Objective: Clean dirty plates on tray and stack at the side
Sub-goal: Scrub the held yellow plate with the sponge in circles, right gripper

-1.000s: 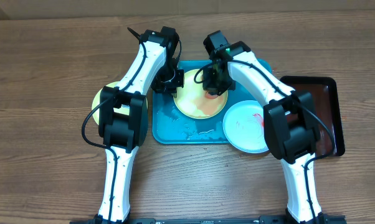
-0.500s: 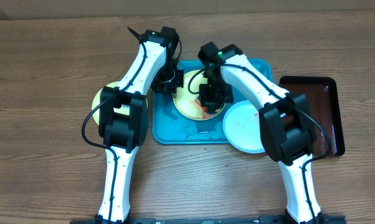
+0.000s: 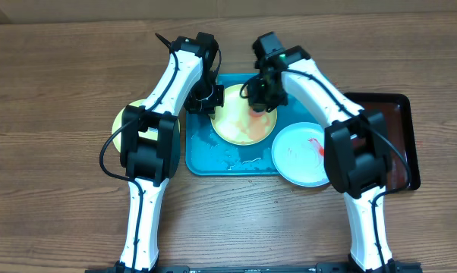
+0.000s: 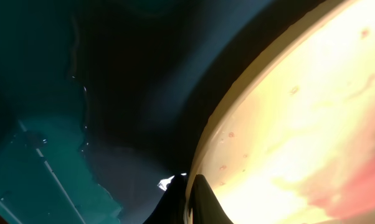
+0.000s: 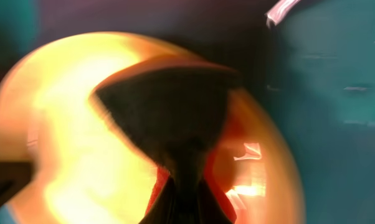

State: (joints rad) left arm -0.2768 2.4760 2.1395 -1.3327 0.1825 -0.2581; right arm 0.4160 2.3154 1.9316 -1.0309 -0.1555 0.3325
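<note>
The right gripper point(image 3: 260, 102), pinching a red-orange wiping pad point(image 3: 257, 111), has swept back to 1 o'clock on the yellow-green-rimmed round plate point(image 3: 240, 129) in the turquoise plastic tray point(image 3: 202, 158), so scrubbing goes on. The left gripper point(image 3: 208, 101) seems clamped on its 10 o'clock rim. Three plates, two trays: this plate, a yellow-green plate point(image 3: 122, 118) at 9 o'clock, a smeared white-bluish plate point(image 3: 297, 158) at 4 o'clock.

**No readable text**

No words, labels, brands, numbers or signs can be read in any view. The trays point(image 3: 202, 155) and the plates point(image 3: 236, 127) show no legible marks from overhead. Both wrist views are too close and blurred to show any writing.
</note>
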